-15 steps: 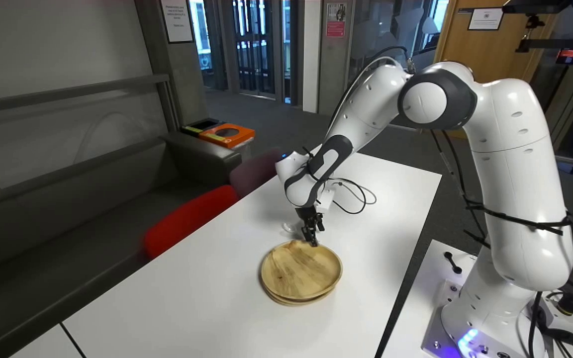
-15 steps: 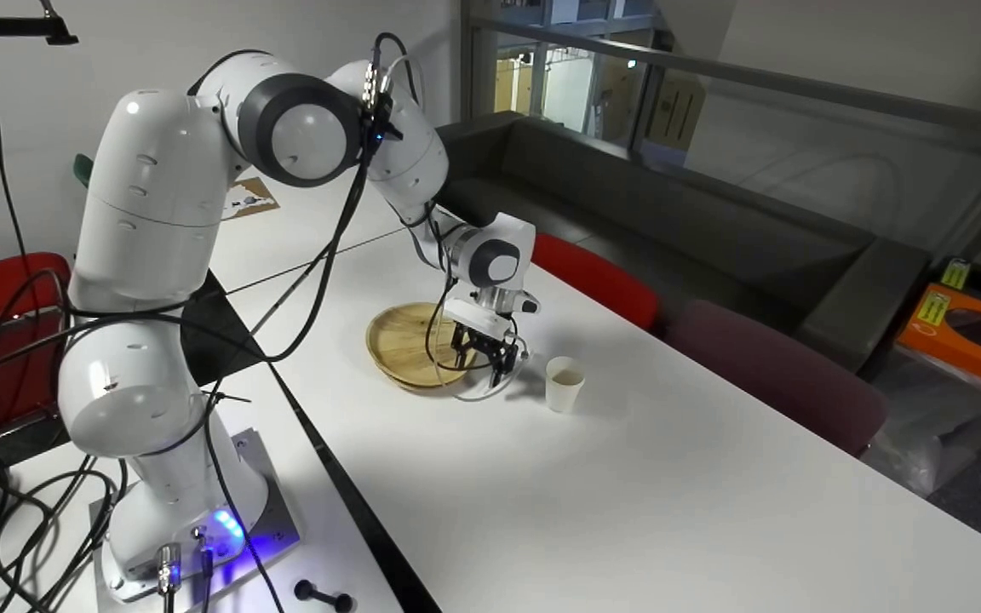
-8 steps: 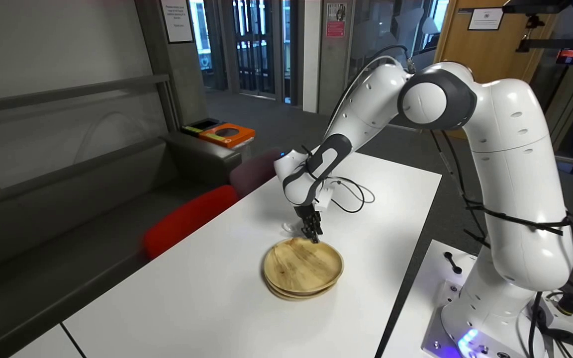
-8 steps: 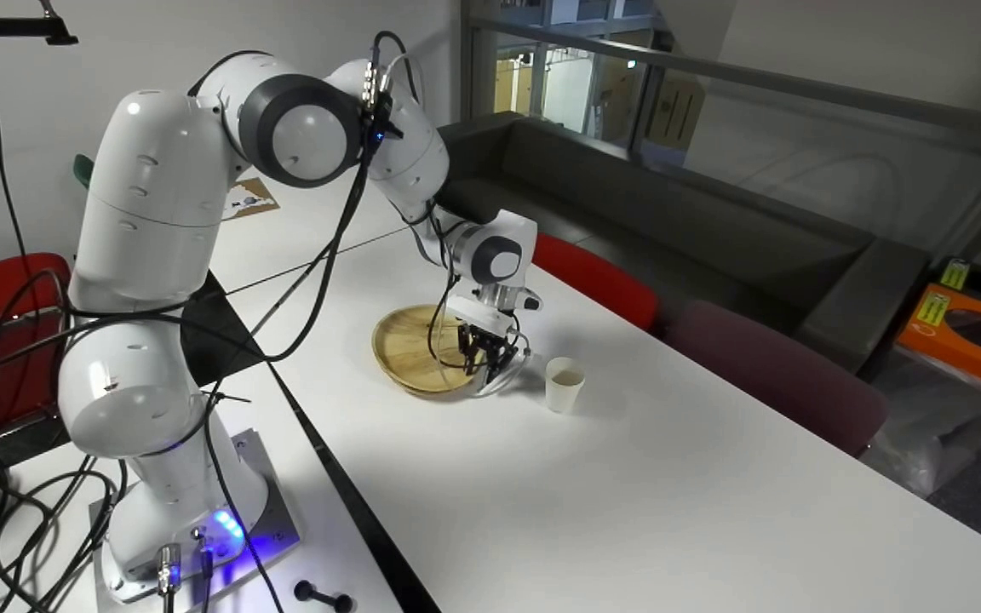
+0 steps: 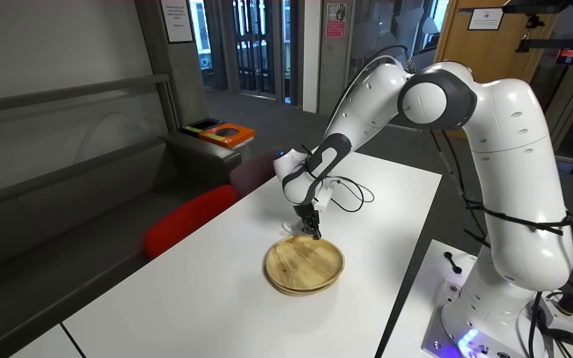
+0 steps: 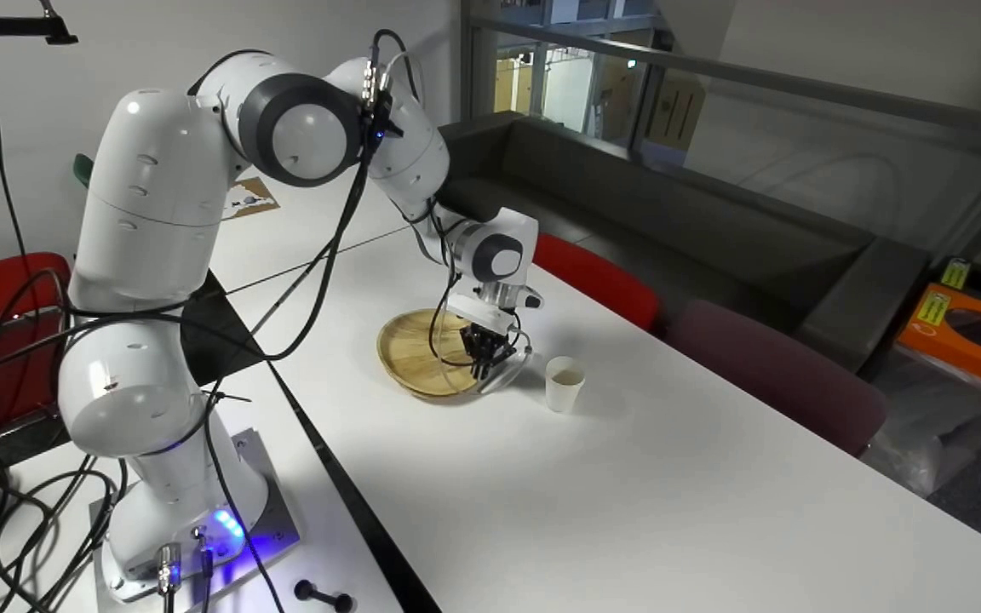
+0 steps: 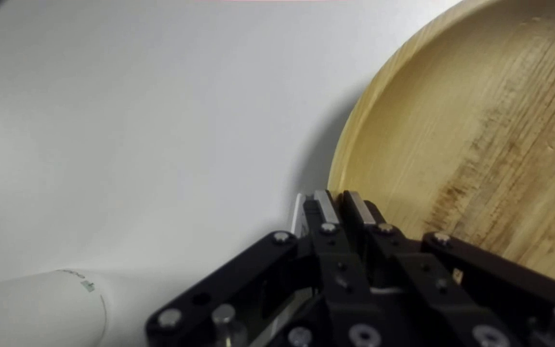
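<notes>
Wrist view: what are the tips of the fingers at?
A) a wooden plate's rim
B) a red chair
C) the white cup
A: the fingers stand close together, the rim of the wooden plate running in between their tips, while the white cup shows apart at lower left.

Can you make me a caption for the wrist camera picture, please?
Robot gripper pinching a wooden plate by its rim, with a white cup at lower left.

Black tool (image 6: 481,373) at edge of wooden plate (image 6: 410,351), white cup (image 6: 564,388) nearby
</notes>
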You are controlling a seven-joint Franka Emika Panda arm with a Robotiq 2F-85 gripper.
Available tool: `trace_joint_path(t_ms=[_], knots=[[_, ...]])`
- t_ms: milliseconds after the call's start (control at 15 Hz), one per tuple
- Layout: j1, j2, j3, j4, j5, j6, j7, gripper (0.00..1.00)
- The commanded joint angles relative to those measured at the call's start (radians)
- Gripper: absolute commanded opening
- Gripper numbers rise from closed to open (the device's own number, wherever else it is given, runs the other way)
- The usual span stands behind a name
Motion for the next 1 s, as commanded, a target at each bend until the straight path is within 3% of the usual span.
trace_joint_path(t_ms=[0,933], knots=[[0.002,-0.015,-0.004,0.011,0.007,-0.033,-0.016,0.02],[0.050,-0.255,0.014,-0.164,-0.003,0.049,0.043,0.02]])
